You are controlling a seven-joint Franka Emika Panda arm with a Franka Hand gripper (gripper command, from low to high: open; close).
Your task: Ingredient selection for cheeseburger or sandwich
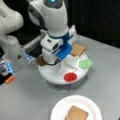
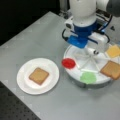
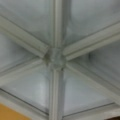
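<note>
I take the round white divided tray point(image 1: 53, 78) as my landmark; in both front views it sits on the grey table point(image 2: 37, 37), split into wedge compartments by raised white ribs that meet at a hub.

My gripper point(image 1: 51, 61) hangs low over the tray's middle, with the arm's white and blue wrist body above it. The fingertips are hidden behind that body in both front views, so I cannot tell whether the pincer is spread or pressed together, and I see nothing held in it. In the wrist view I look straight down on the hub point(image 3: 55, 58) where the ribs cross, with bare white compartments all around it and a sliver of orange at the bottom left corner.

Around the tray's rim the ingredients lie each in a wedge. The red disc point(image 2: 68, 63) is on the side of the tray nearest the white paper plate point(image 2: 23, 82). The green lettuce point(image 2: 88, 77) lies in a nearby wedge on the rim. One brown toast slice point(image 2: 112, 69) lies beyond the lettuce, and the yellow-orange cheese point(image 2: 113, 51) beyond that. In a front view the dark-brown patty point(image 1: 40, 61) peeks out at the tray's edge, just beside the gripper and partly behind it.

The paper plate sits apart from the tray, off its red-disc side, and a second toast slice point(image 2: 38, 75) lies flat on it, alone.
</note>
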